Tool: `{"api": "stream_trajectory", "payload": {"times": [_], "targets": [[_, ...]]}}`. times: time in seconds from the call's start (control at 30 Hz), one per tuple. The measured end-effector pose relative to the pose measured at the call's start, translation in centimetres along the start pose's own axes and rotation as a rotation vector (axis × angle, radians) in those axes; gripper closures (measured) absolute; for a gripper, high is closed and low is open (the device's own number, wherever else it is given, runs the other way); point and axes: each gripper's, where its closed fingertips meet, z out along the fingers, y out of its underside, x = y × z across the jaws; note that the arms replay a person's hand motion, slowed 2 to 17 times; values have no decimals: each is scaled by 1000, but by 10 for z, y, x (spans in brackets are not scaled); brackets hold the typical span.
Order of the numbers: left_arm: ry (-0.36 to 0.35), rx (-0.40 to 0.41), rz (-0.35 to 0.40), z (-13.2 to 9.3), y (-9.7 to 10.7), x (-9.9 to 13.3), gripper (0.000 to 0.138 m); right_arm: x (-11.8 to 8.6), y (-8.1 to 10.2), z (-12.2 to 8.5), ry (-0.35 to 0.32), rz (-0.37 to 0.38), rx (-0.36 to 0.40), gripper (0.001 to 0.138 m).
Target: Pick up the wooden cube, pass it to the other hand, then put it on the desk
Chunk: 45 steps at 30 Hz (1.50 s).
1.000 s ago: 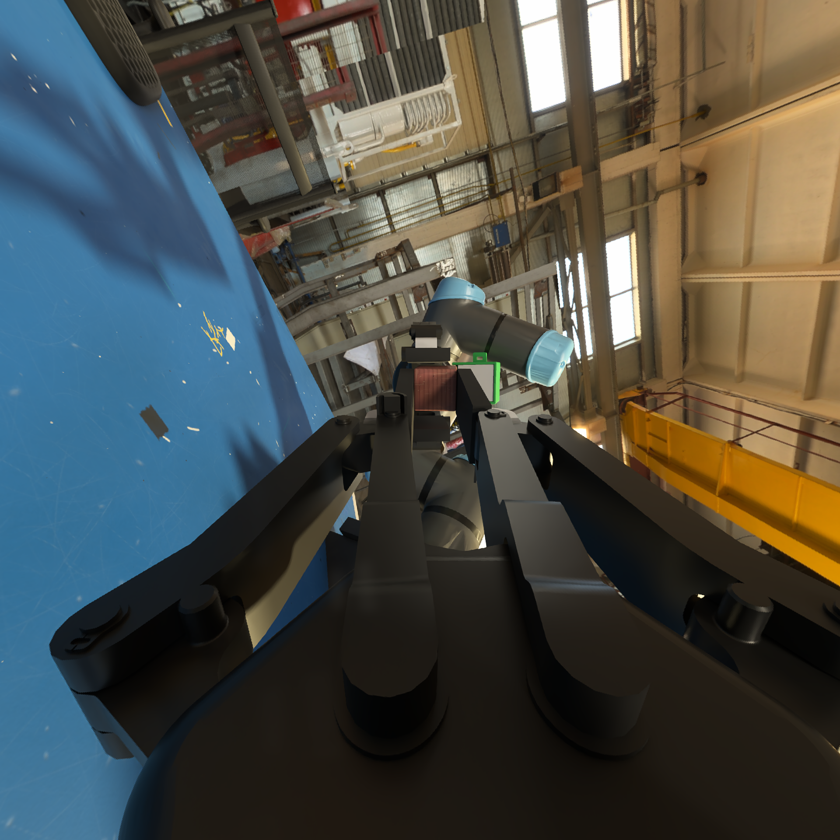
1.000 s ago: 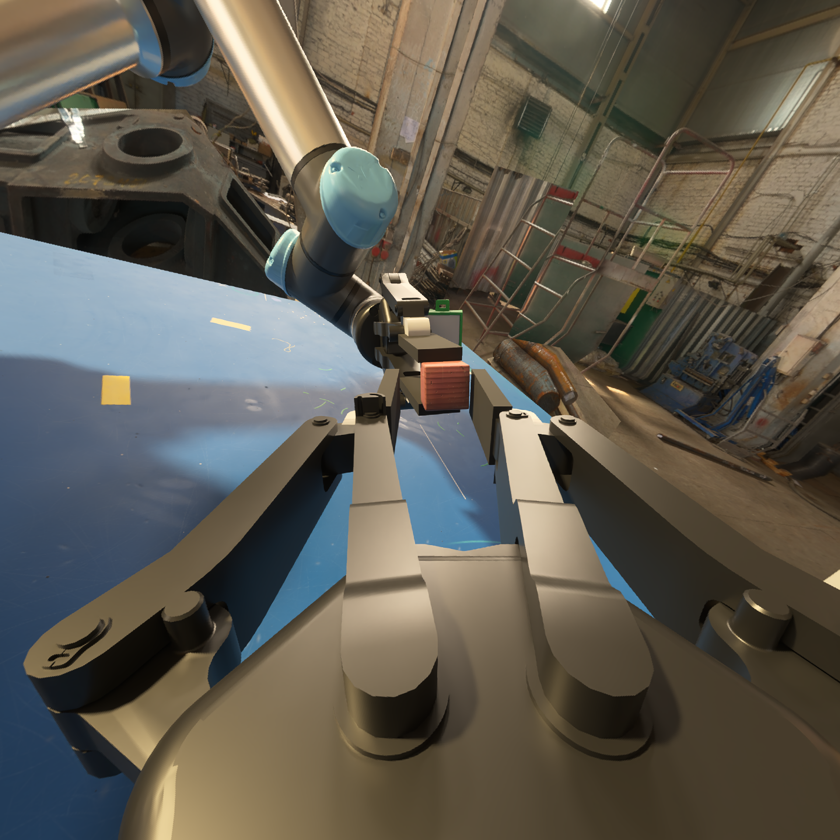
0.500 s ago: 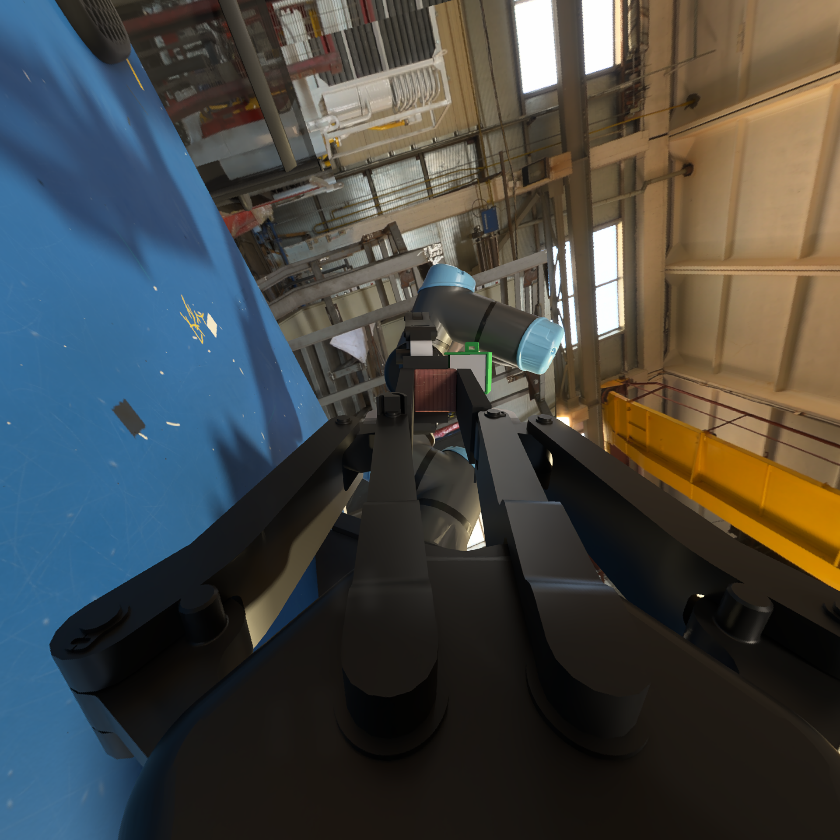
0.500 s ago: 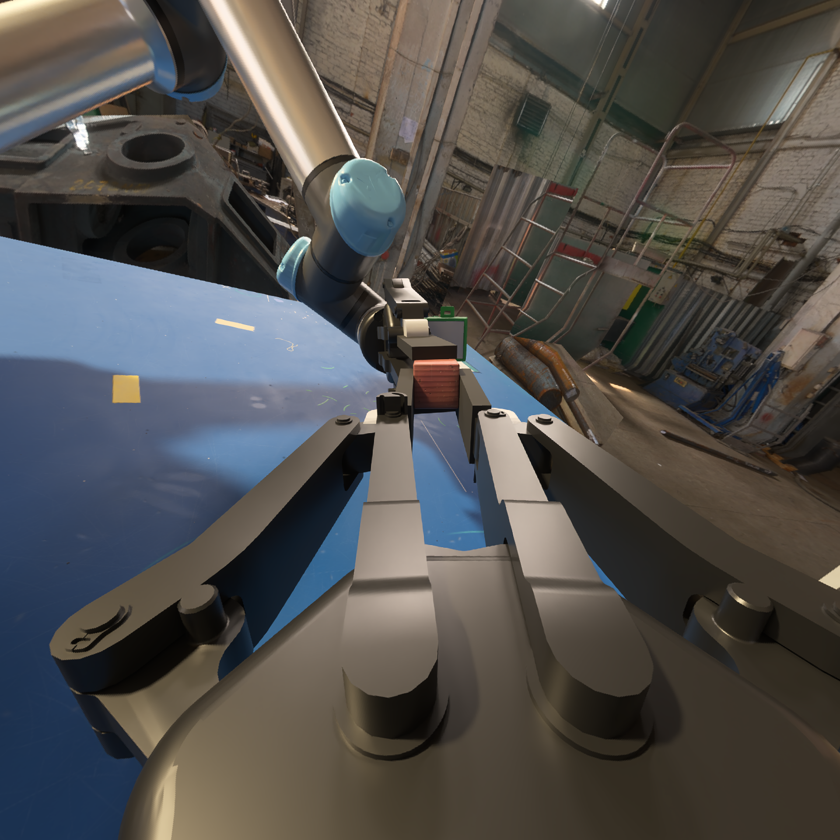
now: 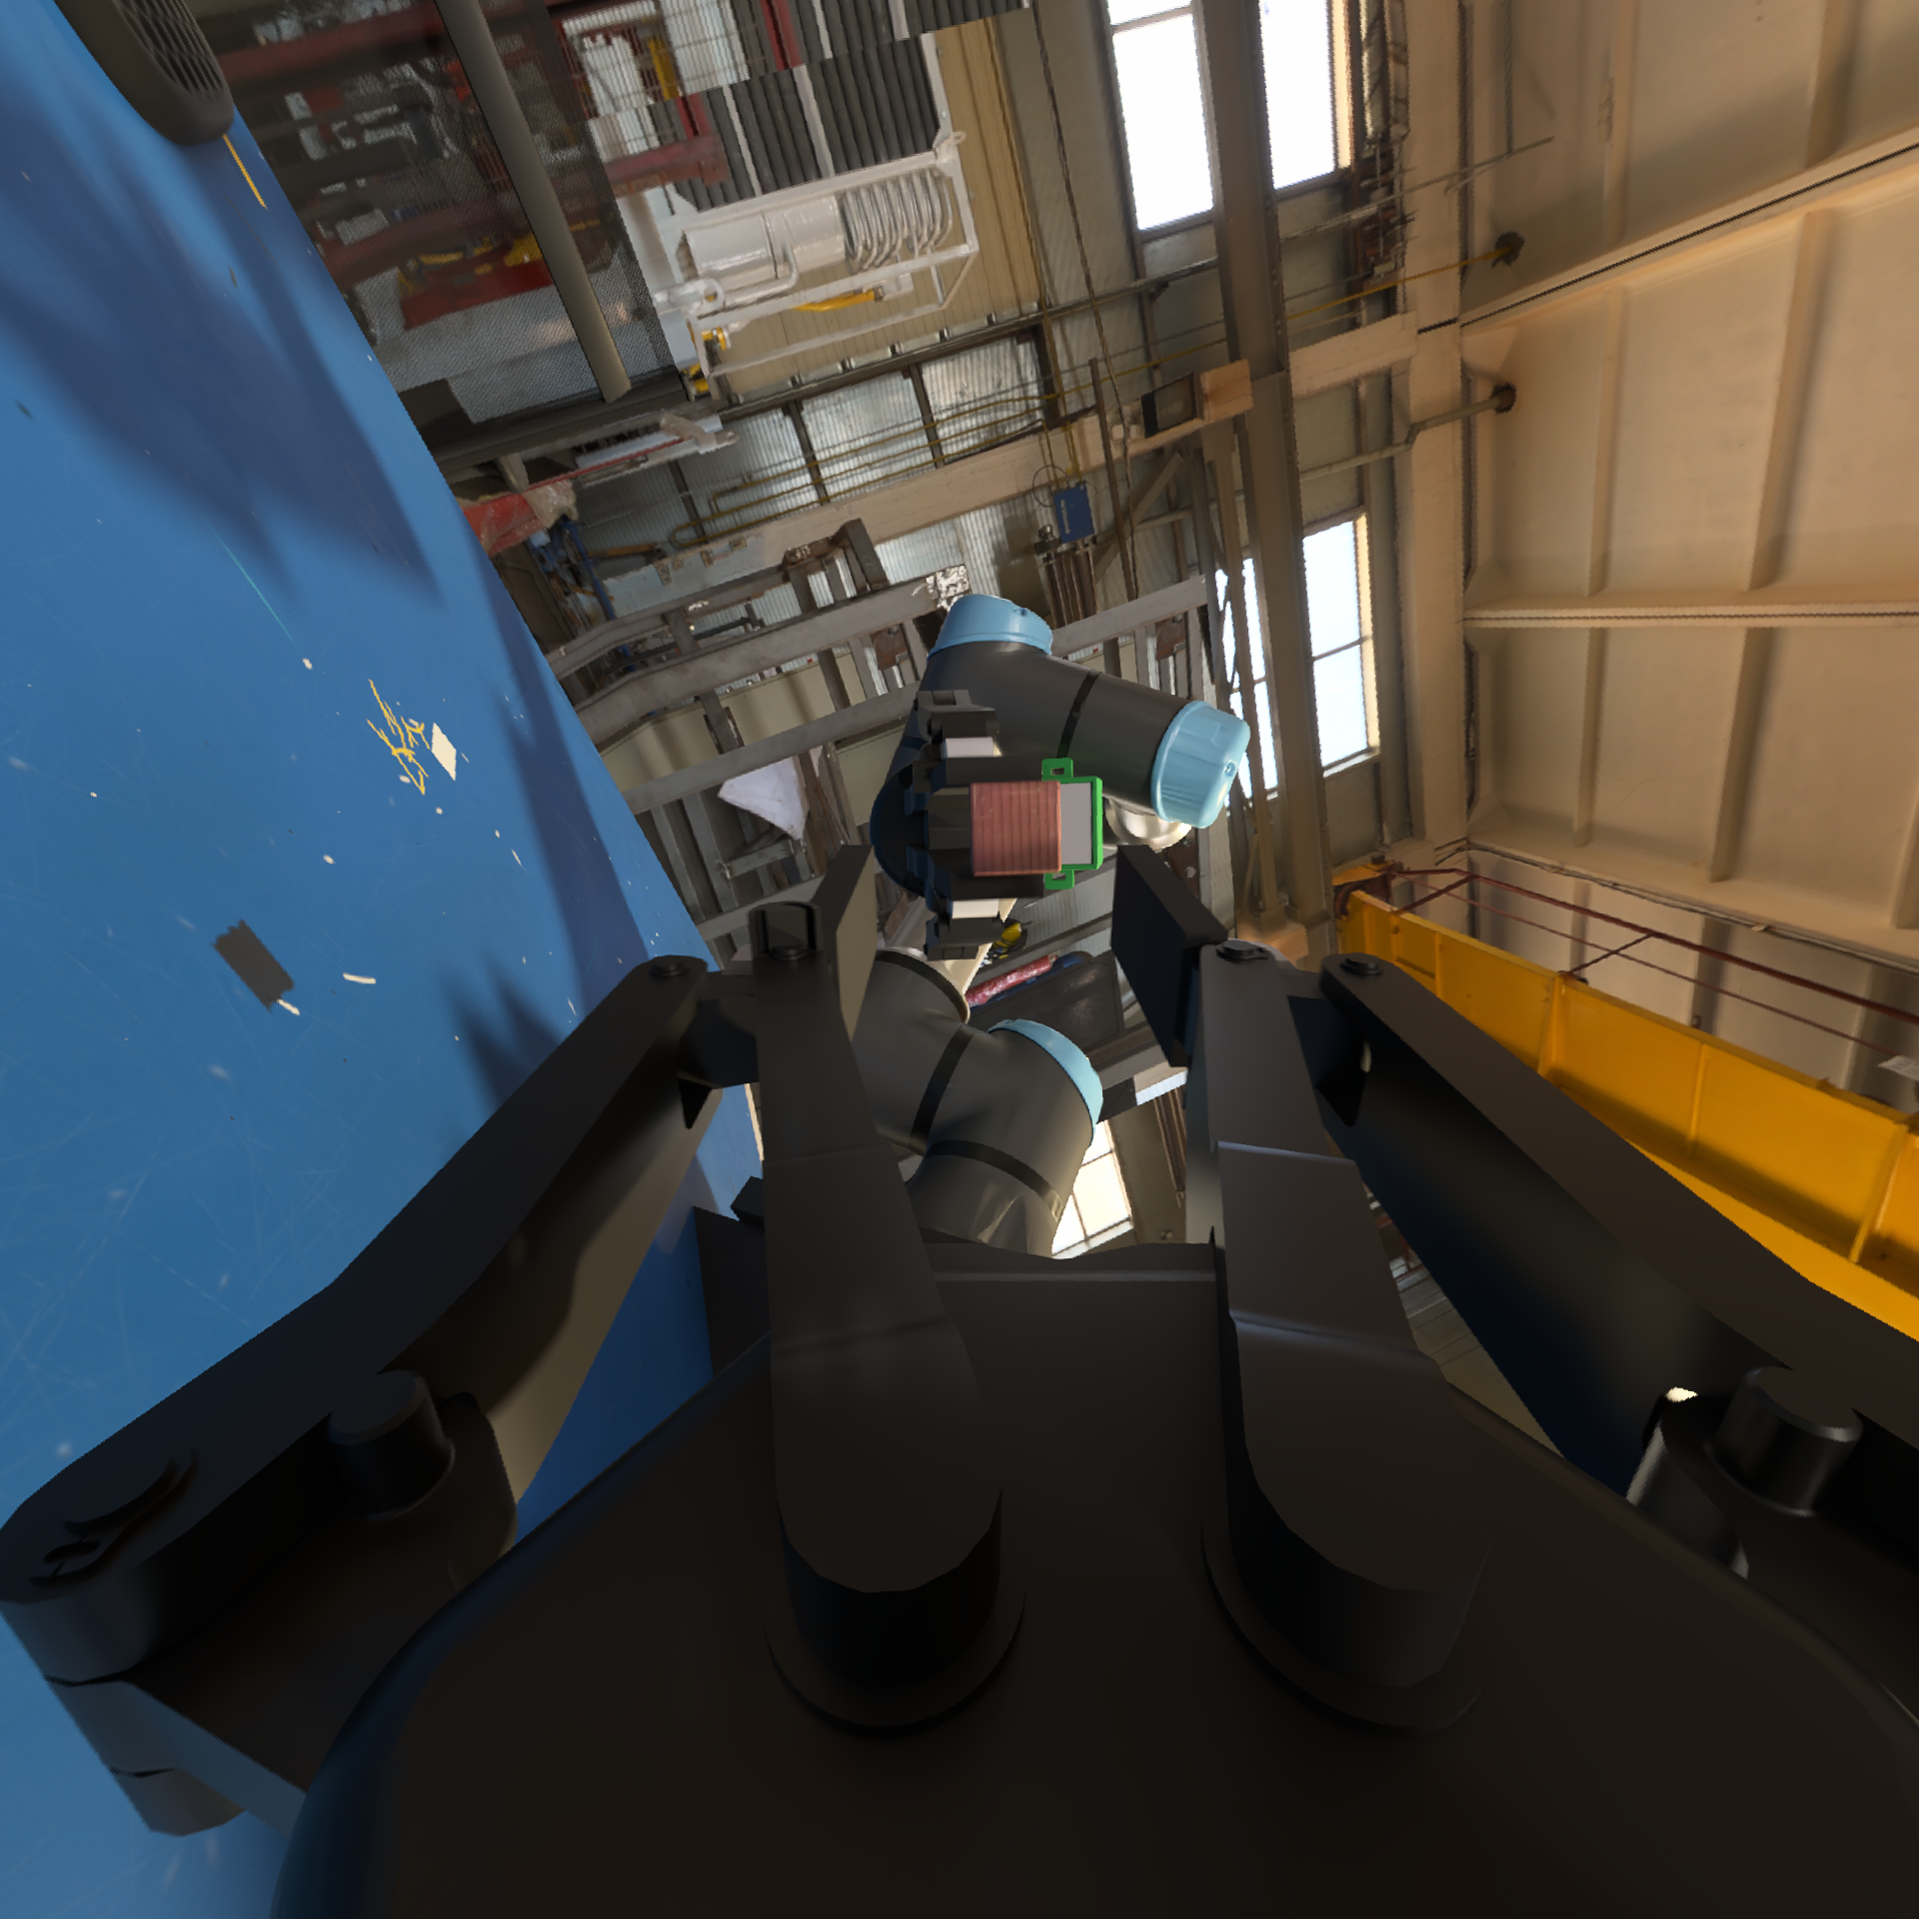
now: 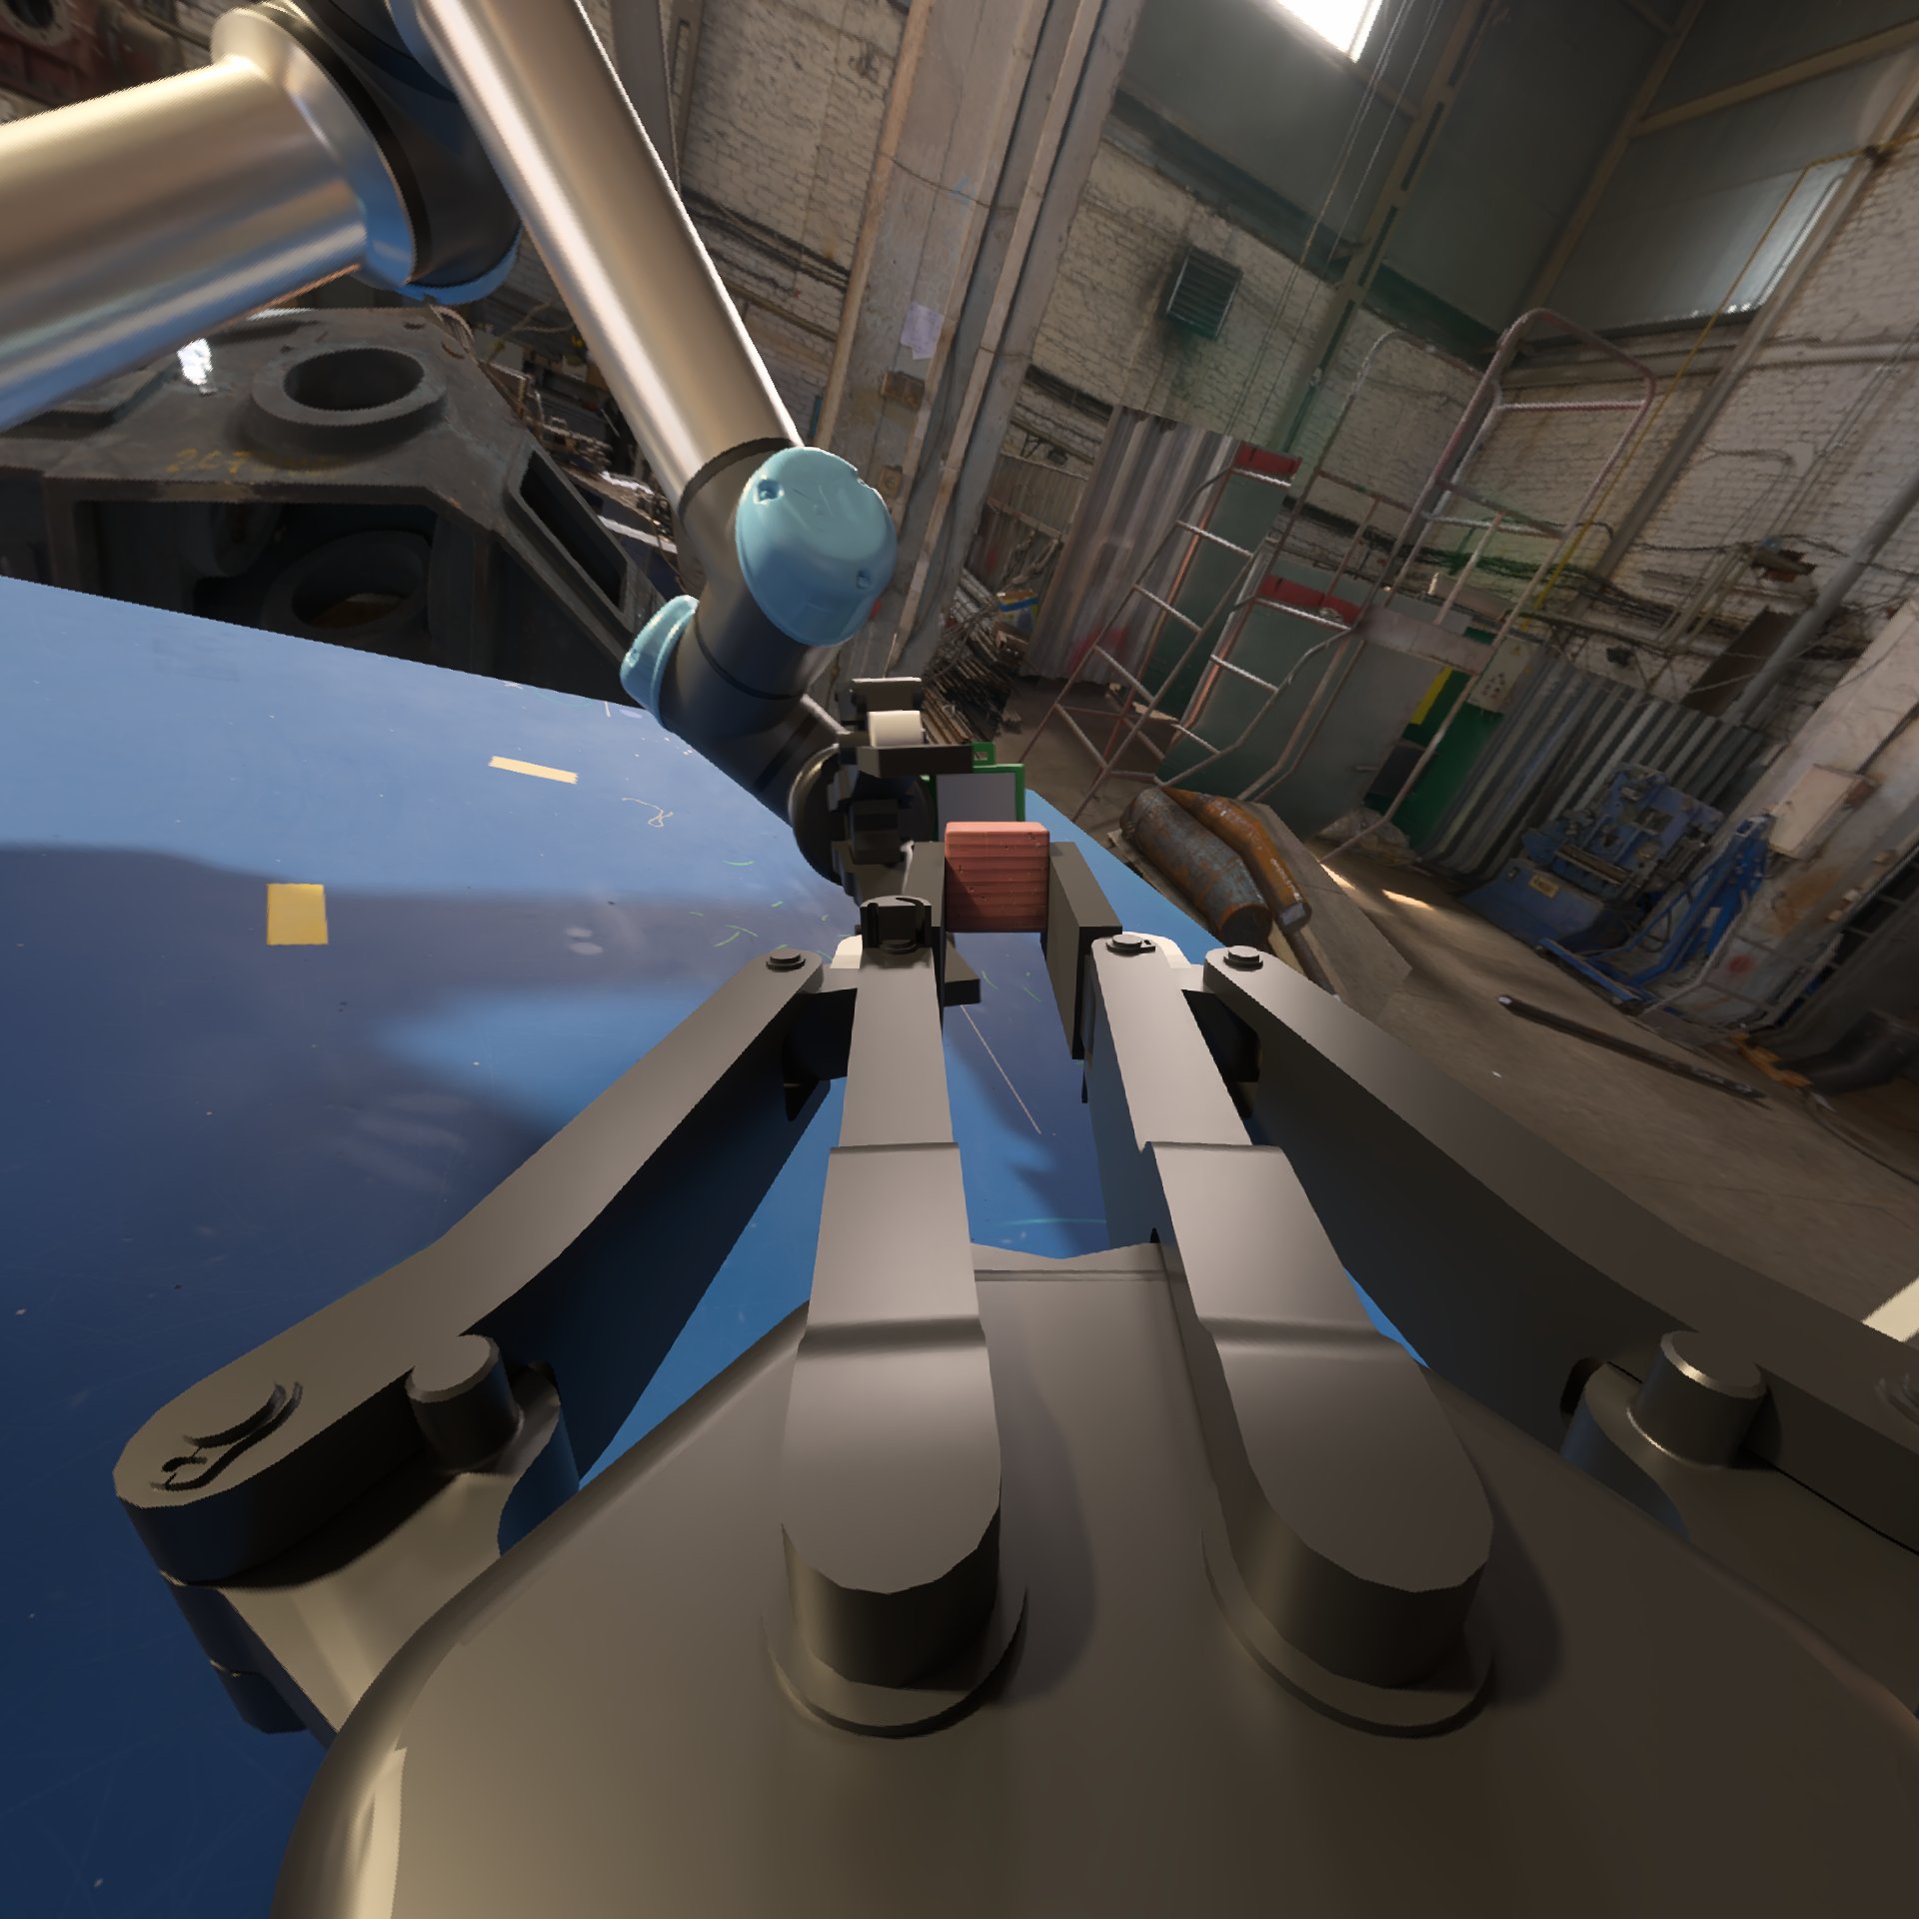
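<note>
The wooden cube (image 6: pixel 995 877) is reddish-brown and sits clamped between the fingertips of my right gripper (image 6: pixel 995 916), in the air above the blue desk (image 6: pixel 312 1038). In the left wrist view the cube (image 5: pixel 1012 841) shows straight ahead, held by the right gripper (image 5: pixel 961 831). My left gripper (image 5: pixel 997 924) is open, with its fingers spread on either side of the cube and apart from it. In the right wrist view the left gripper (image 6: pixel 883 768) shows just behind the cube.
The left arm's silver tubes (image 6: pixel 623 260) and blue-capped joints (image 6: pixel 810 550) cross above the desk. The right arm's joints (image 5: pixel 1101 727) fill the middle of the left view. Yellow tape marks (image 6: pixel 297 914) lie on the desk. The desk edge (image 6: pixel 1070 820) runs close behind the cube.
My right gripper closed on the cube. My left gripper, which held the cube before, has opened and let it go.
</note>
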Motion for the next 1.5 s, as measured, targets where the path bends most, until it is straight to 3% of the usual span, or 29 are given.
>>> {"api": "stream_trajectory", "payload": {"times": [0.1,0.43,0.83,1.17,1.5], "targets": [[-12,3,25,-1,3,0,67,8,-2,-6,19,-6,-14,114],[-76,4,111,-6,22,-4,61,45,-15,-33,103,-35,-77,114],[-101,0,170,-9,52,-5,63,102,-17,-80,199,48,-231,114],[-156,2,199,-11,77,-14,65,143,13,-123,298,172,-441,114],[-250,0,251,-16,98,-29,66,160,62,-157,359,299,-648,114]]}}
